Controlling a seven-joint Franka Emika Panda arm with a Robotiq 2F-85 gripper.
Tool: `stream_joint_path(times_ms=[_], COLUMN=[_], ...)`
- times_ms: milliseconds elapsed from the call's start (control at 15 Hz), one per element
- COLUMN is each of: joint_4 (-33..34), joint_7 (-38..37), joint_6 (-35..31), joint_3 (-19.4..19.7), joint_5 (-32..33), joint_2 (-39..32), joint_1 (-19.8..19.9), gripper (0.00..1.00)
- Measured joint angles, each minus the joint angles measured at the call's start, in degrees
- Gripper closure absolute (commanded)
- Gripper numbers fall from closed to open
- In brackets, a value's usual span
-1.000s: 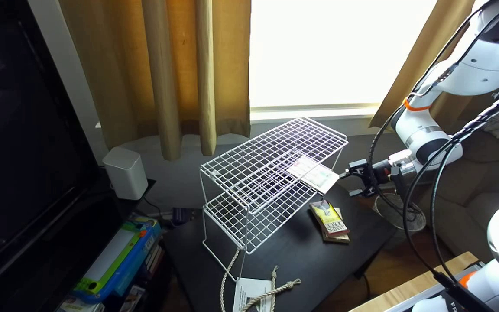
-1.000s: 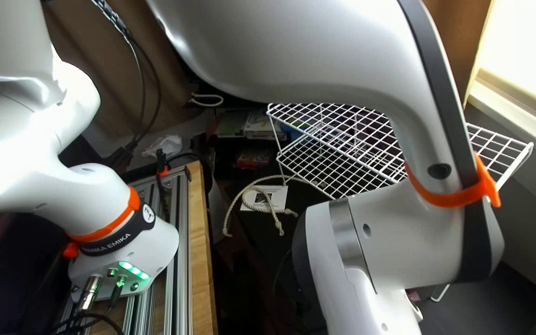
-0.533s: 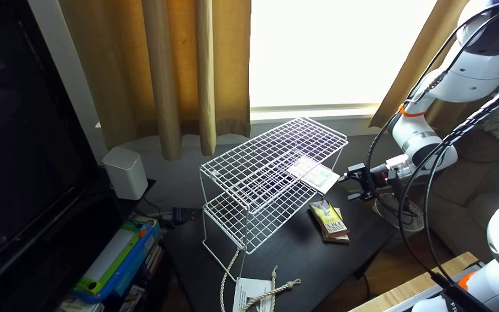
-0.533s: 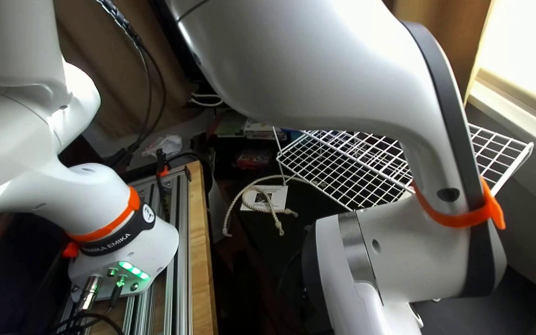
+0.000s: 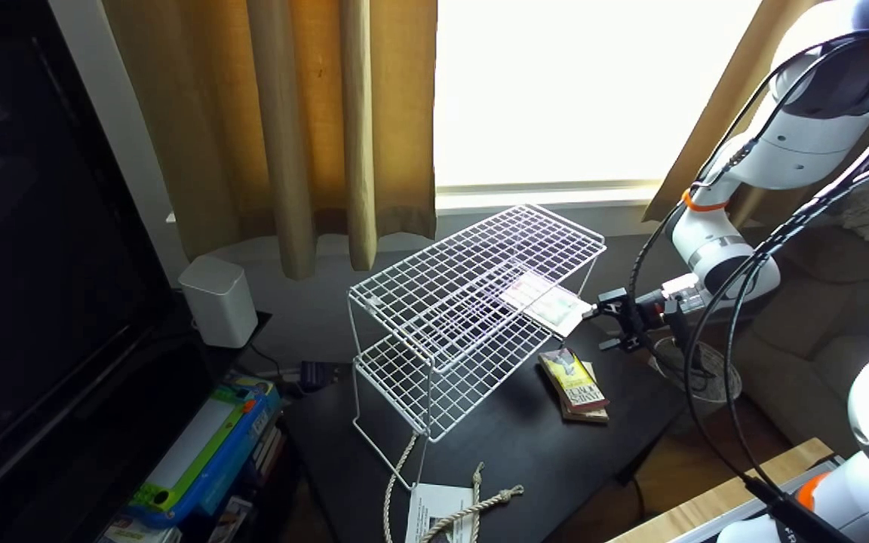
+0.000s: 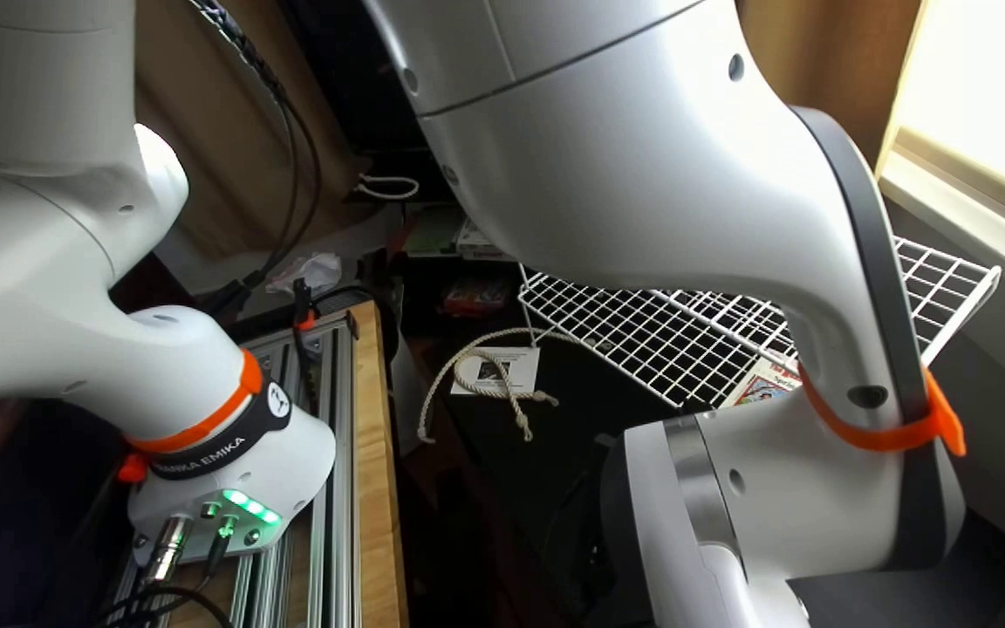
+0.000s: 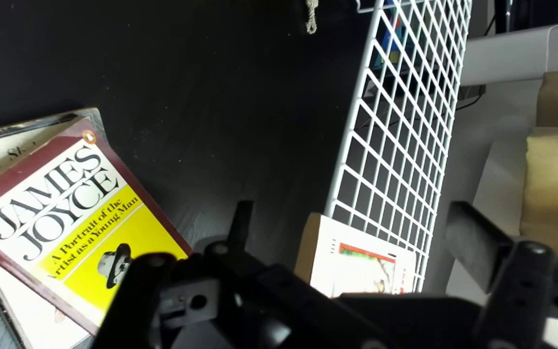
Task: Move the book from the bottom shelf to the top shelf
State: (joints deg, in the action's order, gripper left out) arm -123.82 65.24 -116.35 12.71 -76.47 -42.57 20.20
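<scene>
A white robot arm holds its gripper with the jaws spread well apart beside a small wire rack standing on a black table. In an exterior view, the book lies flat on the bottom shelf, between two and three o'clock from the rack's middle and beneath the top shelf, pale side up. The gripper sits at about four o'clock from the book, one fingertip right by its edge (whether the two touch cannot be told). In the wrist view, the fingers appear on either side of the book, and a picture edged in red shows on its front. A James Joyce paperback in yellow, white and maroon rests askew on another volume on the table, at roughly five o'clock from the book. Rope lies across a printed sheet toward six o'clock from the rack, a white box stands at nine, tan curtains hang at eleven, and a bright window glows at one. In an exterior view the arm hides much of the rack, part of the book's cover peeking out between three and four o'clock from the view's center.
</scene>
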Motion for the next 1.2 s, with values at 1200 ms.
stream_joint_path(times_ms=[1200], joint_4=[12.0], joint_7=[-0.3], joint_6=[3.8], joint_3=[-2.3], joint_5=[-10.1], joint_2=[-11.3], joint_1=[0.4], gripper=[0.34])
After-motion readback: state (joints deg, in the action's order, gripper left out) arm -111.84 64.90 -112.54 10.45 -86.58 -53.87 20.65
